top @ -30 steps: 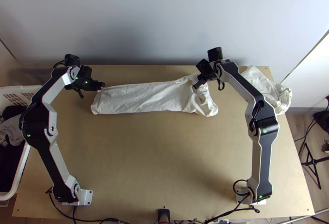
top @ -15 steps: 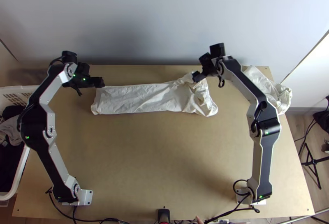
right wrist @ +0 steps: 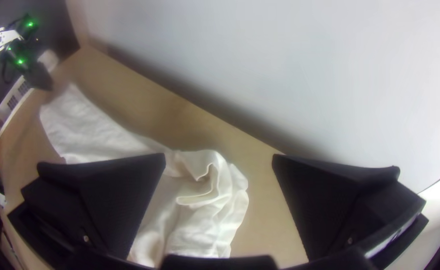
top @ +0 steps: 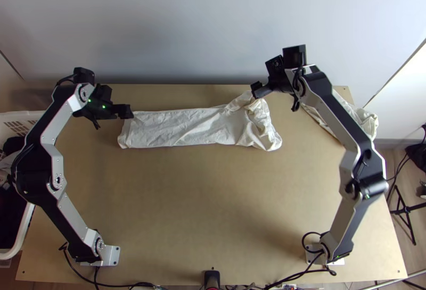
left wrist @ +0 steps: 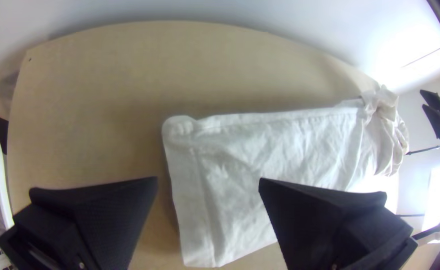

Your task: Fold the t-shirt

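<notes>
A white t-shirt (top: 186, 126) lies folded into a long flat strip near the table's far edge, its right end bunched and crumpled. My left gripper (top: 127, 112) is at the strip's far left corner in the top view. In the left wrist view the left gripper (left wrist: 208, 182) stands open, with the shirt's smooth end (left wrist: 220, 190) beyond and between its fingers. My right gripper (top: 254, 89) is by the bunched end's far corner. In the right wrist view the right gripper (right wrist: 219, 159) stands open above the crumpled cloth (right wrist: 200, 200), holding nothing.
Another white cloth (top: 367, 122) lies bunched at the table's right edge, partly under the right arm. A white basket (top: 26, 221) with dark and light cloths stands left of the table (top: 213, 210). A wall rises behind the far edge.
The right gripper has drawn back up and away from the bunched end, its arm swinging to the right. The left gripper has shifted slightly left. The strip's right far corner rose slightly, otherwise the shirt stayed put.
</notes>
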`<move>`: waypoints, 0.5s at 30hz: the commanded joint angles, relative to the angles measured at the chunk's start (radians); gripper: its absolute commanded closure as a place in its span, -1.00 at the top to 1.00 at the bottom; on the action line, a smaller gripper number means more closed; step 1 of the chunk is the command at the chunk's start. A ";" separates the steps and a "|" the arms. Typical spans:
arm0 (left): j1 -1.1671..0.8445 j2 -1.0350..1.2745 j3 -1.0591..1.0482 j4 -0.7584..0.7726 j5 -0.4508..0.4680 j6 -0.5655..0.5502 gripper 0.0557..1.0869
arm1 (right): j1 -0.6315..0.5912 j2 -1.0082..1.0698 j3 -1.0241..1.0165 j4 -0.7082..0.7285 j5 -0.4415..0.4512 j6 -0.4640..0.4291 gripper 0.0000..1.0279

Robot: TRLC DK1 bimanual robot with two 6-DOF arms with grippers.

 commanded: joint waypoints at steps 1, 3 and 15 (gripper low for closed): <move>-0.022 -0.039 -0.109 0.087 -0.050 0.014 0.90 | 0.067 -0.121 -0.140 -0.002 0.000 0.000 0.93; -0.027 -0.037 -0.121 0.093 -0.053 0.014 0.90 | 0.092 -0.130 -0.178 -0.002 0.000 -0.004 0.93; -0.042 -0.005 -0.131 0.093 -0.056 0.007 0.90 | 0.187 -0.083 -0.332 0.061 0.001 -0.050 0.93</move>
